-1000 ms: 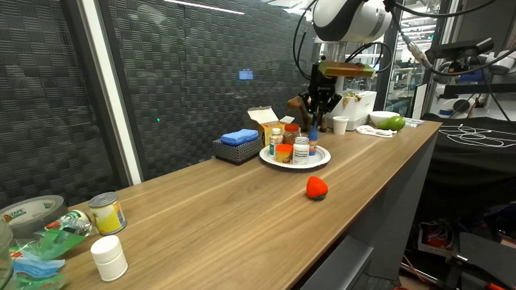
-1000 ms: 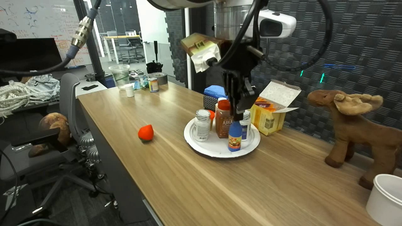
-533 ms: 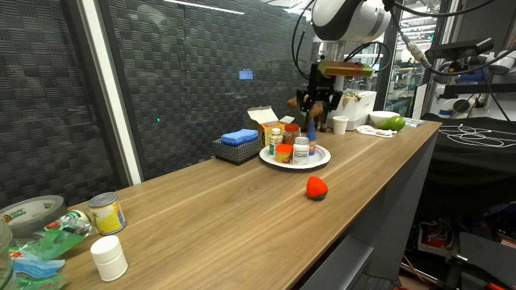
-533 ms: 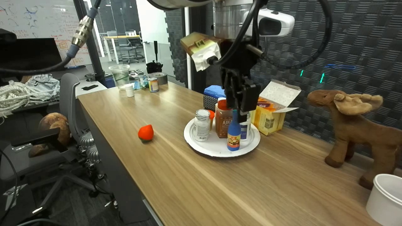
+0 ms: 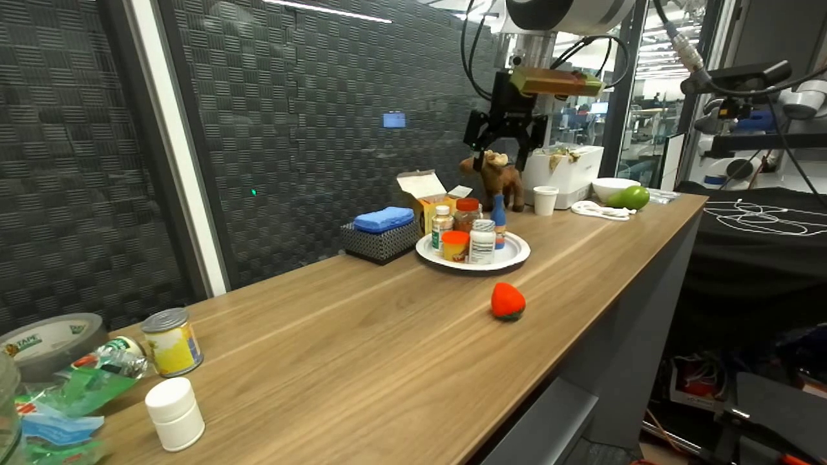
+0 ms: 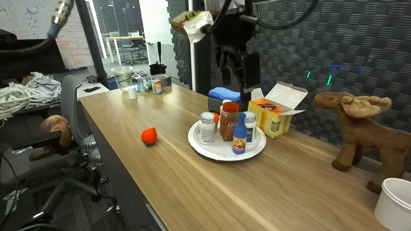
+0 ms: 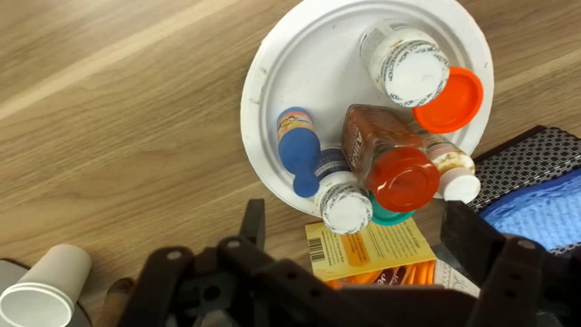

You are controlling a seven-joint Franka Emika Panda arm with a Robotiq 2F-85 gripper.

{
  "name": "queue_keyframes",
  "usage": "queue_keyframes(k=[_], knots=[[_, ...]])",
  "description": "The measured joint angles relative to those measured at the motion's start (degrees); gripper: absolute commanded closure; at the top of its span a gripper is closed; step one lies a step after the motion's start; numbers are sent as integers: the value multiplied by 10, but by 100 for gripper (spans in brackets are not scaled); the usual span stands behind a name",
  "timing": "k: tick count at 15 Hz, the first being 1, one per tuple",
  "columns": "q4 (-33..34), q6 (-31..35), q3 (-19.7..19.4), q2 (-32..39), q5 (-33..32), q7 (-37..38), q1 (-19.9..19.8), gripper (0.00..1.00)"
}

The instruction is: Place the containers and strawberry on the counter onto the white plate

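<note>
The strawberry (image 5: 507, 301), red with a green base, lies on the wooden counter (image 5: 362, 336) in both exterior views, apart from the white plate (image 6: 218, 154). Several containers stand together on that plate: a blue bottle (image 6: 240, 136), a jar with a red lid (image 6: 230, 123), white jars such as the white jar (image 6: 206, 128) near the rim, and an orange-lidded cup (image 5: 455, 247). In the wrist view a teal lid (image 7: 391, 214) shows partly behind the red one. My gripper (image 5: 499, 164) hangs above the plate, its fingers wide apart with nothing between them.
Behind the plate are an open yellow box (image 6: 273, 120), a patterned box (image 5: 381, 240) with a blue cloth (image 5: 384, 219), and a plush moose (image 6: 369, 134). A white cup (image 5: 544, 201) stands farther along. A white jar (image 5: 174, 414) and a can (image 5: 172, 342) stand at the opposite end.
The jaws, earlier shut at the top of the blue bottle, have spread and let it go. The gripper has risen clear of it, and the bottle stays upright on the plate.
</note>
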Motion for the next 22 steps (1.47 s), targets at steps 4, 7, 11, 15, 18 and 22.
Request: queue_keyframes(k=[4,7,11,15,18,22], knots=[[-80,4,15,-69,-6,6,13,0],[-155,16,35,-105,-6,35,20,0],[-234,59,69,-113,-7,62,36,0],[-269,96,100,-108,-7,76,62,0],[-280,100,110,-104,-7,80,73,0],[-287,100,112,-99,-7,80,75,0]])
